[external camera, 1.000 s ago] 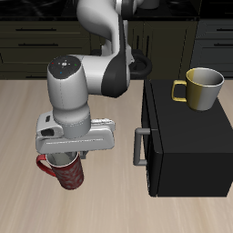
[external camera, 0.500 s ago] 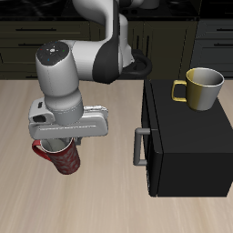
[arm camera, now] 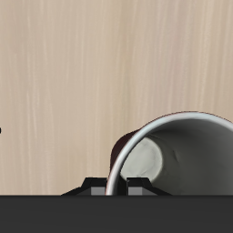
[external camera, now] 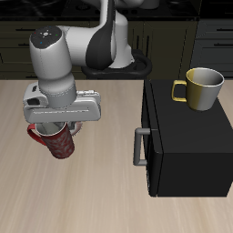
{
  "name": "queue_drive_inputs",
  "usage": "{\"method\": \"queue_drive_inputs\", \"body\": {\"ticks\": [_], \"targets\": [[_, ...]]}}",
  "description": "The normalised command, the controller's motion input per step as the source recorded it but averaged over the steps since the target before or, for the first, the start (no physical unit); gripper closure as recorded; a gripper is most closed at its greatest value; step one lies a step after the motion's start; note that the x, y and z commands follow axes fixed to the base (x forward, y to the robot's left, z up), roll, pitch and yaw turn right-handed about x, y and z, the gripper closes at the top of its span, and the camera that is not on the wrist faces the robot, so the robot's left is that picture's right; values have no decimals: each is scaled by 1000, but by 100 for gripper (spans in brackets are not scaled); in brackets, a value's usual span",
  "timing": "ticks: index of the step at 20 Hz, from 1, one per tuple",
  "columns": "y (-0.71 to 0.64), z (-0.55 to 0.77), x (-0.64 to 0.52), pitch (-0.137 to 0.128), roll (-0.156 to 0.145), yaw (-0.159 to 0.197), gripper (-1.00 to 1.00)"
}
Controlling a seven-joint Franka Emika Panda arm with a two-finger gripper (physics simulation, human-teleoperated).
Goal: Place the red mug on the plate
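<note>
One gripper (external camera: pixel 60 126) clamps the red mug (external camera: pixel 58 143) by its rim, holding it tilted above the wooden desk (external camera: pixel 105 196), beside a black cabinet (external camera: pixel 187 136) bearing a yellow mug (external camera: pixel 200 88).

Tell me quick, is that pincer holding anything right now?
Pincer: closed on the red mug, carrying it above the table.

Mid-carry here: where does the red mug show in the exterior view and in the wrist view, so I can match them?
Exterior view: the red mug hangs tilted under the end effector, above the wooden table, away from the black cabinet.
Wrist view: the red mug fills the area beside the end effector's body, its pale inside facing the camera.
Shared landmark: the wooden table.
</note>
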Motion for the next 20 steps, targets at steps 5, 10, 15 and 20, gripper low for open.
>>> {"method": "queue_drive_inputs", "body": {"ticks": [5,10,15,20], "targets": [[-38,74,-474,-32,-101,49,100],[52,23,-378,4,-51,34,100],[3,106,-372,-30,-33,6,100],[-27,88,-372,-45,-11,-1,100]]}}
